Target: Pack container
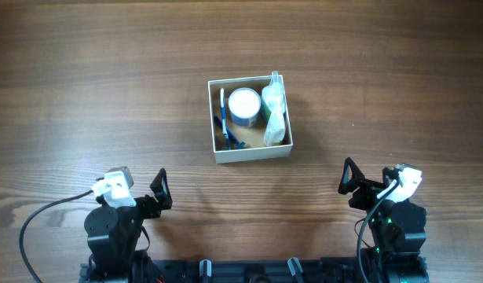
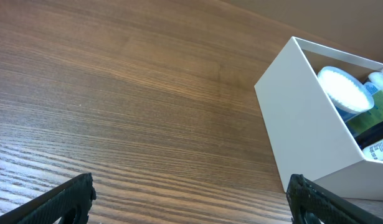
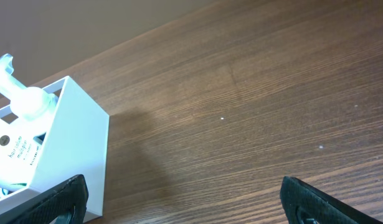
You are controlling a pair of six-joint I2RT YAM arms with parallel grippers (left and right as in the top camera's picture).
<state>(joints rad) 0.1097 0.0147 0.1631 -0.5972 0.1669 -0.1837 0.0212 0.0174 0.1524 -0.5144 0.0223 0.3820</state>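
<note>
The container [image 1: 250, 152], a square shallow box with white walls and a brown inside, stands at the middle of the table. It holds a round white-lidded jar [image 1: 244, 104], a blue-and-white pen-like item [image 1: 223, 118] along its left wall, and a white spray bottle along its right wall. The box also shows in the left wrist view [image 2: 303, 118] and the right wrist view [image 3: 73, 146]. My left gripper [image 1: 160, 191] is open and empty at the near left. My right gripper [image 1: 348, 177] is open and empty at the near right. Both are well short of the box.
The table is dark brown wood [image 1: 84, 86]. Both arm bases sit at the near edge, with a black cable [image 1: 37, 224] looping from the left one.
</note>
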